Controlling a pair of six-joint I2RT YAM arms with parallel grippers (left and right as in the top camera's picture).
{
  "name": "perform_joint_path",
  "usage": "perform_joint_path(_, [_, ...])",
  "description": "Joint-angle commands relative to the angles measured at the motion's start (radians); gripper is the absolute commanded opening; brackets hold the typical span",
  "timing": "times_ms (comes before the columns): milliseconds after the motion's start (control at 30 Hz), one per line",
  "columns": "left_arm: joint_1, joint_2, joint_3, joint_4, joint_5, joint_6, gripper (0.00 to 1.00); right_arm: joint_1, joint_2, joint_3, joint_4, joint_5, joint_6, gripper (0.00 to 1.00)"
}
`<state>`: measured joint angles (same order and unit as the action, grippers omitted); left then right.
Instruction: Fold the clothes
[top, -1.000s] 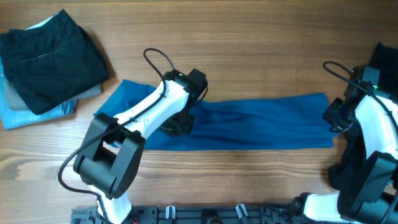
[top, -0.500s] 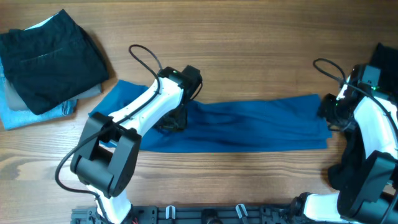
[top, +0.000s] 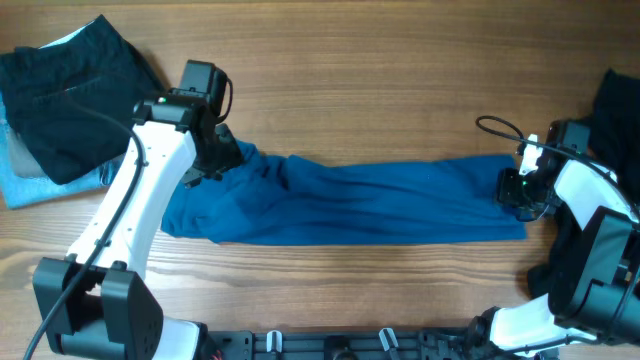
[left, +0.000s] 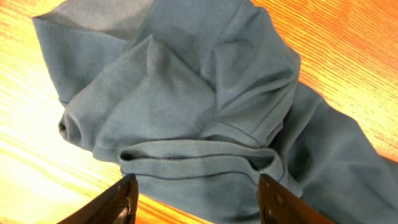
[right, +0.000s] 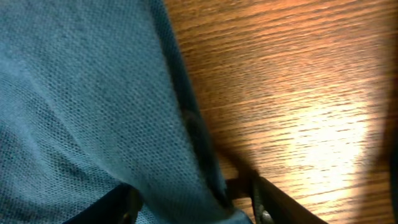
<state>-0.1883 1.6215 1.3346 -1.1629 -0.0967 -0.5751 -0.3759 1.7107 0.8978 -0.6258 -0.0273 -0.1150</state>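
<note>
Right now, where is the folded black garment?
Overhead view: the black garment lies at the table's far-left corner, atop a light blue piece, just left of the left gripper.

Overhead: evenly lit and sharp, with only soft shadows around the long deep-blue fabric garment (top: 380, 205) on the brown wooden table (top: 400, 80). Left wrist: wood oversaturated orange, glare at 8 o'clock, knit in focus. Right wrist: very close and soft, bright patch at 4 o'clock, dark shadow along the hem.
</note>
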Motion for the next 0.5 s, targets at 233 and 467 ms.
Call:
perform_joint_path(233, [0.023,-0.017,0.015,0.005,0.033,-0.016,0.63,0.002,0.094,-0.006,0.011,-0.027,0.061,0.04])
perform_joint_path(467, [0.023,-0.017,0.015,0.004,0.033,-0.017,0.63,0.001,0.092,0.262,-0.145,0.21,0.149,0.04])
